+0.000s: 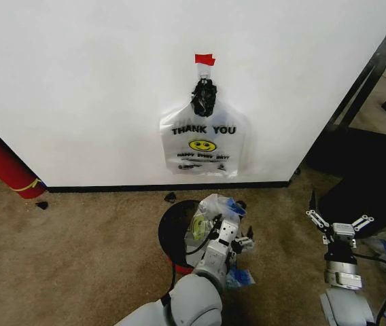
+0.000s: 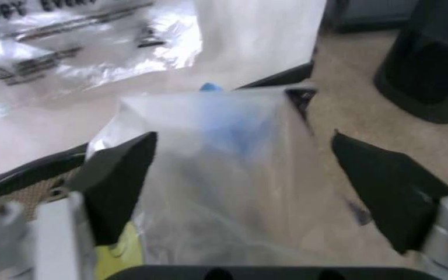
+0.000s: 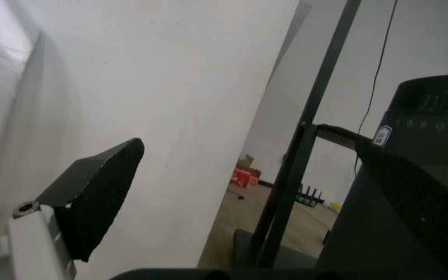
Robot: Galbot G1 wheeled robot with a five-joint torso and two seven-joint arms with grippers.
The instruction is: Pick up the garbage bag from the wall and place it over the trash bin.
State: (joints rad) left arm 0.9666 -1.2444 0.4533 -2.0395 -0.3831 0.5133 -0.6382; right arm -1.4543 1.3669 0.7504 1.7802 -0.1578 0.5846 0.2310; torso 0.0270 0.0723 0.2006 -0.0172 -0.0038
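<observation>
There are two printed plastic bags. One garbage bag (image 1: pixel 219 207) with blue strips sits on the bin, and one like bag (image 1: pixel 203 142) with a yellow smiley hangs on the wall (image 1: pixel 77 88).

There is one trash bin (image 1: pixel 174 234), round and black with red at the bottom.

There is one red cylinder (image 1: pixel 3 166) at the left, leaning by the wall.

There is one piece of red tape (image 1: pixel 204 60) on the wall above the hanging bag.

There are two pincers. The left pincer (image 1: pixel 236 239) is by the bag on the bin, with its fingers spread apart. The right pincer (image 1: pixel 340 223) is off to the right, with its fingers spread apart too.

There is one big black machine (image 1: pixel 370 176) at the right.
</observation>
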